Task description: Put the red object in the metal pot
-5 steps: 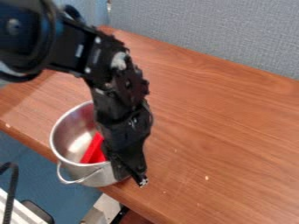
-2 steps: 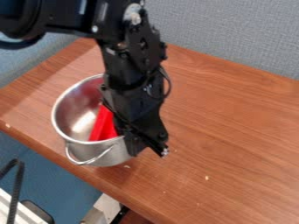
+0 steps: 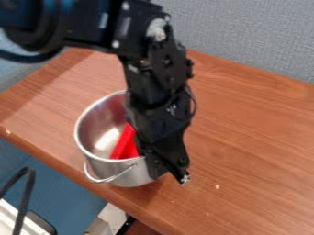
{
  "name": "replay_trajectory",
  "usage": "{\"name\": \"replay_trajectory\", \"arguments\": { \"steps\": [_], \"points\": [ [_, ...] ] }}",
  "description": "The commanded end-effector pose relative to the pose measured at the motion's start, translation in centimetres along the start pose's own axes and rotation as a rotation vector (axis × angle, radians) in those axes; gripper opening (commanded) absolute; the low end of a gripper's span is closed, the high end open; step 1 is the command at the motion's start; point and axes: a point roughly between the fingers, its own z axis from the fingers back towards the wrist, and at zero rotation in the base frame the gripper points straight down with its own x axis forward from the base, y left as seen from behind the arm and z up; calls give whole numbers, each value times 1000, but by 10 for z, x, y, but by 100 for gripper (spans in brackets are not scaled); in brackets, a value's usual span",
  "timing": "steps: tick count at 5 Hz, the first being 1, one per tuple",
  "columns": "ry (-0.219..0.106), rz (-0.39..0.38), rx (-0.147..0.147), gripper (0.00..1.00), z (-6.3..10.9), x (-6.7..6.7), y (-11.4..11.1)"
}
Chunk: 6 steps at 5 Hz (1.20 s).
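Note:
The metal pot (image 3: 98,136) stands near the front edge of the wooden table, with a loop handle toward the camera. The red object (image 3: 127,143) lies inside it, leaning against the inner wall, and its right end is hidden behind the arm. My gripper (image 3: 175,172) points down at the pot's right side. Its fingers are shut and appear to pinch the pot's rim. The black arm covers the right part of the pot.
The brown wooden table (image 3: 252,124) stretches to the right and back of the pot. Its front edge runs just below the pot. A blue-grey wall (image 3: 245,37) stands behind. A dark stand (image 3: 18,197) shows at the lower left, off the table.
The gripper has moved to the right and slightly up. The pot, with the red object inside, has shifted right along with it.

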Motion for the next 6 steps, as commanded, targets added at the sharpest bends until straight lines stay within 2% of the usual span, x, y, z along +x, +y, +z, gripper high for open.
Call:
{"name": "replay_trajectory", "arguments": {
  "steps": [1, 2, 3, 5, 6],
  "points": [
    [-13, -56, 5, 0, -3, 15, 7],
    [3, -51, 1, 0, -21, 17, 20],
    [14, -56, 14, 0, -36, 14, 33],
    [31, -151, 2, 0, -48, 5, 53],
    [36, -182, -10, 0, -53, 0, 56]
  ]
}}
